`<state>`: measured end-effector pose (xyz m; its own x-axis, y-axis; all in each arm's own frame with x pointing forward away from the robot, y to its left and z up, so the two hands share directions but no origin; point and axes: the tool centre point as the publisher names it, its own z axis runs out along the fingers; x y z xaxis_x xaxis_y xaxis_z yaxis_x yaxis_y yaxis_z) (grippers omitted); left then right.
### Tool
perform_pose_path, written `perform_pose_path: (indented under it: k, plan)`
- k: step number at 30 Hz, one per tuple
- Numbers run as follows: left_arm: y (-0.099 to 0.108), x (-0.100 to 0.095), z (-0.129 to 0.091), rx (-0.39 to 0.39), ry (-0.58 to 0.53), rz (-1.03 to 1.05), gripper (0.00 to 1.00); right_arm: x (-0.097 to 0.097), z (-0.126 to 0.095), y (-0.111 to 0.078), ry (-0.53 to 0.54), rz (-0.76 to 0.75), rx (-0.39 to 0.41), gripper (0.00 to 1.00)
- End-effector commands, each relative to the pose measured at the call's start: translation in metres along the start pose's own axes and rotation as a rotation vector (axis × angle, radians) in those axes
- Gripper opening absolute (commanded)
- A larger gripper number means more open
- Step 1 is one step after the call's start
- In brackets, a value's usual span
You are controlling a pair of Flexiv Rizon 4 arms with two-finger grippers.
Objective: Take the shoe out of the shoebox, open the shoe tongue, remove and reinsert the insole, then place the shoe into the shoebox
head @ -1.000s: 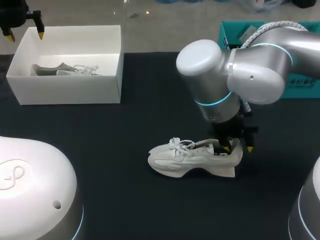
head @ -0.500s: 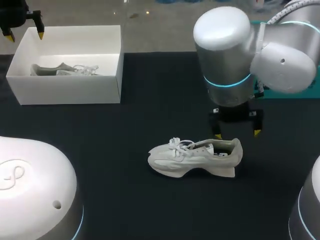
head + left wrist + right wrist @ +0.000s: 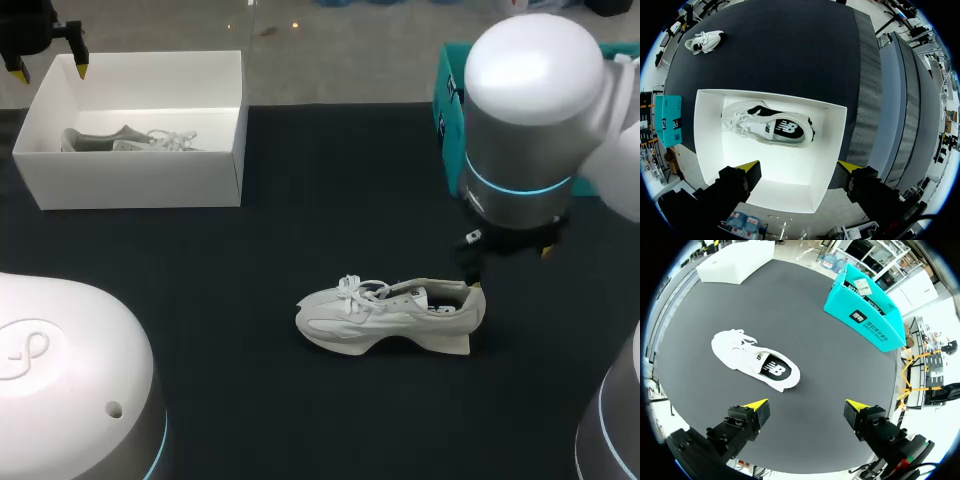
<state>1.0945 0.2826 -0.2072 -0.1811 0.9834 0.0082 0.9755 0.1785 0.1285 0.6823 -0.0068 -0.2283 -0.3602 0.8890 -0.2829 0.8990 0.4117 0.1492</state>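
A white shoe [image 3: 390, 315] lies on its sole on the black table, toe toward the left, with a dark insole showing in its opening [image 3: 771, 369]. My right gripper [image 3: 806, 405] hangs open above and just behind its heel, touching nothing; in the head view the right gripper [image 3: 508, 245] is mostly hidden under the arm. A second white shoe [image 3: 770, 125] lies in the open white shoebox [image 3: 140, 180] at the far left. Open over the box's far left corner hovers my left gripper [image 3: 50, 71], and the left gripper [image 3: 799, 167] looks straight down into the shoebox [image 3: 835, 145].
A teal box [image 3: 450, 75] stands at the table's far right, behind my right arm, also seen as the teal box [image 3: 865, 315] beyond the shoe. Bare black table surface [image 3: 300, 230] lies between the shoebox and the shoe.
My right gripper has let go of the shoe's heel, opened, and lifted up and away to the right. The shoe stays on the table. The left arm has not moved.
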Motion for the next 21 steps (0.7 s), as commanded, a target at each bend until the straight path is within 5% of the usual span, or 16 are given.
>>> perform_pose_path:
  k: [1,5,7,15,21]
  plan:
    - [-0.001,0.000,0.000,-0.002,0.002,0.000,1.00,-0.011,0.004,-0.008,0.360,-0.298,-0.154,1.00]
    - [-0.001,0.000,0.000,-0.002,0.002,0.000,1.00,-0.011,0.004,-0.008,0.360,-0.298,-0.154,1.00]
    - [-0.001,0.000,0.000,-0.002,0.002,0.000,1.00,-0.016,0.005,-0.007,0.513,-0.318,-0.215,1.00]
    - [-0.001,0.000,0.000,-0.002,0.002,0.000,1.00,-0.033,0.010,-0.001,0.831,-0.464,-0.498,1.00]
    - [-0.001,0.000,0.000,-0.002,0.002,0.000,1.00,-0.036,0.013,-0.004,0.938,-0.597,-0.559,1.00]
